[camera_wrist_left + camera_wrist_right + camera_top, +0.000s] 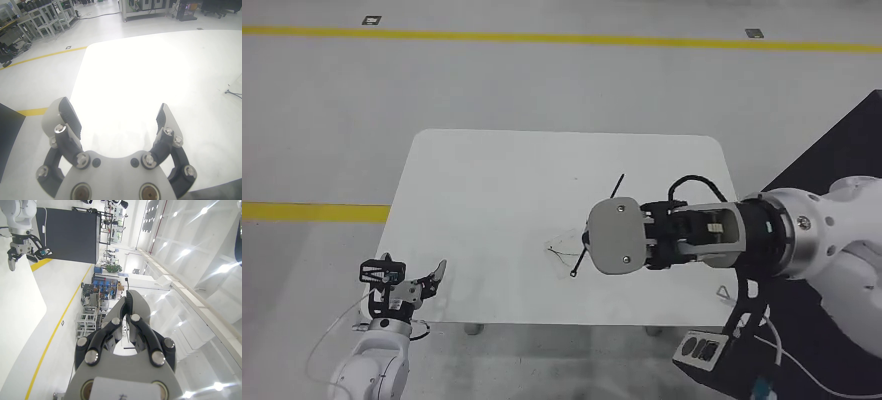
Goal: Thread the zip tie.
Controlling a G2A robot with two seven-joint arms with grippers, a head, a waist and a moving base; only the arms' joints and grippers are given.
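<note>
right gripper (587,240) pinches the black zip tie (616,188) over the middle of the table (482,190); left gripper (113,103) sits wide open at the near edge, and should close in steadily to catch the free end.

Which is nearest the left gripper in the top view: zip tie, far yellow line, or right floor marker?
1. zip tie, centre, in the right gripper.
2. far yellow line, across the floor ahead.
3. right floor marker, past that line.

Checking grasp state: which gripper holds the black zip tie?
The right gripper, shut on the thin black plastic zip tie; the left gripper is open and empty.
</note>
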